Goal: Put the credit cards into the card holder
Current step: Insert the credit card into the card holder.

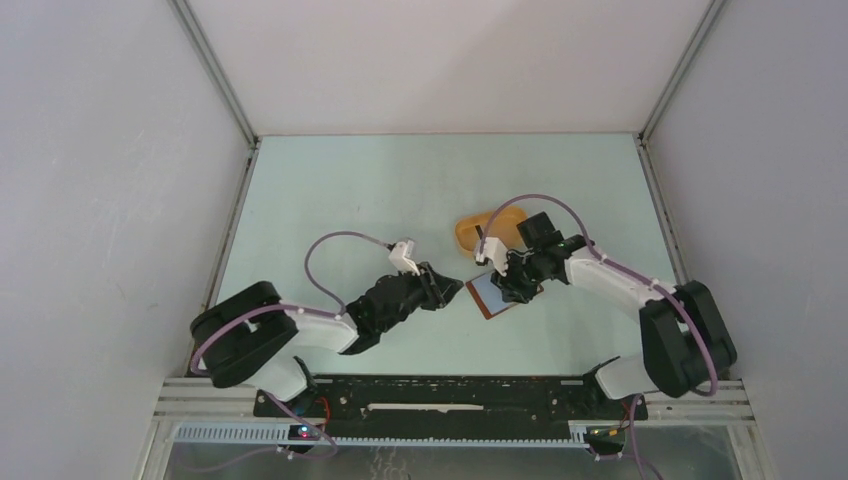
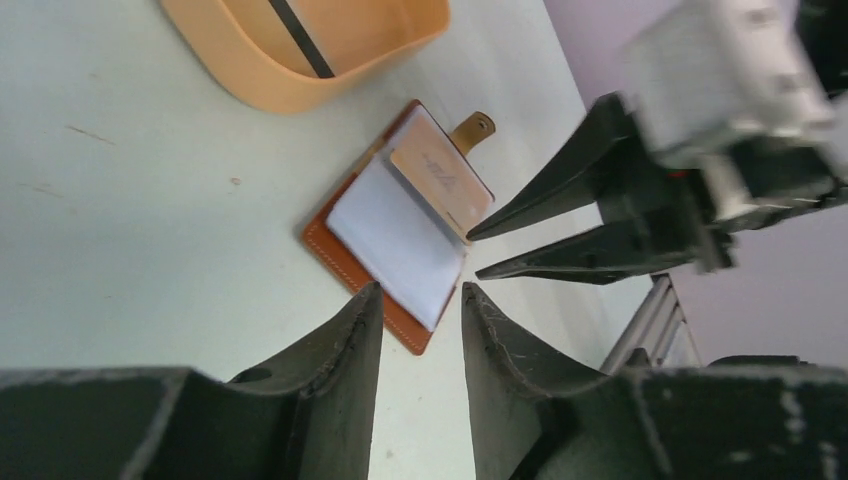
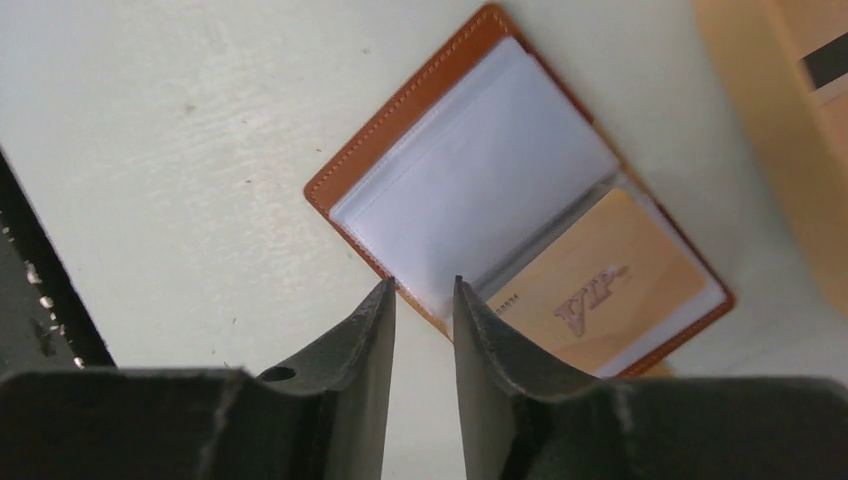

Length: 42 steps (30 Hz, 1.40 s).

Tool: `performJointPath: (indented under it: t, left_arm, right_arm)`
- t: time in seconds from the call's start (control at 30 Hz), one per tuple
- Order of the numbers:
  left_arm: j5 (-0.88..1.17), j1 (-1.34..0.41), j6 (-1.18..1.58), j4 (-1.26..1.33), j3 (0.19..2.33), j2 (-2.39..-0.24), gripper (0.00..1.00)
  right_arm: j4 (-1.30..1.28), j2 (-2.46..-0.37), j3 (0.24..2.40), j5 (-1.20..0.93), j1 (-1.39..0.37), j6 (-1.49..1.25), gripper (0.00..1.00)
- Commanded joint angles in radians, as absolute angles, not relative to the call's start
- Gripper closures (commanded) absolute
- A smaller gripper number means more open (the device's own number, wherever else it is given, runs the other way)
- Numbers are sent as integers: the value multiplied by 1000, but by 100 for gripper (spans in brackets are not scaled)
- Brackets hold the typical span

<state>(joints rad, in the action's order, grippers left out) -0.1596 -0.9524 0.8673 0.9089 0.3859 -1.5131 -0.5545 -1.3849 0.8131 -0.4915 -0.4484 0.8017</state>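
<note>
The table point(image 1: 400, 190) is pale green, and white walls stand round it. My two arms reach in from the near edge.

The card holder point(image 1: 488, 300) lies open and flat on the table, a little right of the middle. It is brown leather with clear sleeves inside. My left claw point(image 1: 455, 289) is well above the table, just to the left of it, and points at its left edge. The two fingers are spread a little, and nothing is between them. The tips do not touch the leather.

My right claw point(image 1: 505, 283) hangs over the right side of the card holder. Its fingers are a little apart too, and they hold nothing. In my right wrist view, the edge of the holder shows in the gap between the tips.

Now I count. There is one card holder. One tan card point(image 3: 590, 290) with "VIP" on it sits in a sleeve. One orange tray point(image 1: 468, 235) stands just on the far side of the holder, close but not touching. One card with a dark stripe point(image 3: 825, 62) lies in the tray; I see only part of it. One small strap point(image 2: 475, 128) with a snap sticks out from the holder.
</note>
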Motion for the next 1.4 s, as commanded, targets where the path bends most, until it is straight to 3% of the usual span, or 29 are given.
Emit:
performJointPath:
  t: [0.0, 0.17, 0.27, 0.33, 0.43, 0.5, 0.57, 0.77, 1.0, 1.23, 1.37]
  left_arm:
    - [-251, -953, 717, 852, 343, -1376, 60]
    - [-339, -962, 520, 655, 354, -1159, 59]
    - [-403, -963, 359, 468, 405, -982, 56]
    - [-430, -962, 277, 388, 436, -867, 49]
    - [-444, -961, 237, 348, 439, -750, 29]
    - [-442, -958, 254, 339, 434, -700, 4]
    - [-415, -952, 308, 342, 421, -670, 0]
    - [-184, -941, 571, 503, 345, -749, 0]
    - [-83, -946, 941, 803, 299, -1151, 9]
    - [-58, -967, 1161, 869, 430, -1519, 17]
    - [-49, -971, 1248, 876, 480, -1667, 21]
  right_arm:
    - [-497, -1469, 874, -347, -467, 703, 67]
    - [-508, -1466, 900, -329, -425, 667, 72]
    - [-524, -1365, 901, -371, -389, 683, 71]
    - [-512, -1259, 900, -358, -362, 685, 67]
    - [-472, -1121, 903, -343, -287, 619, 34]
    - [-479, -1067, 905, -452, -211, 541, 9]
    - [-525, -1075, 908, -598, -135, 512, 1]
    - [-610, -1207, 913, -641, -86, 514, 7]
    - [-733, -1502, 1005, -526, -80, 518, 22]
    - [-712, -1610, 1031, -466, -78, 448, 24]
    - [-732, -1679, 1054, -466, -76, 438, 29]
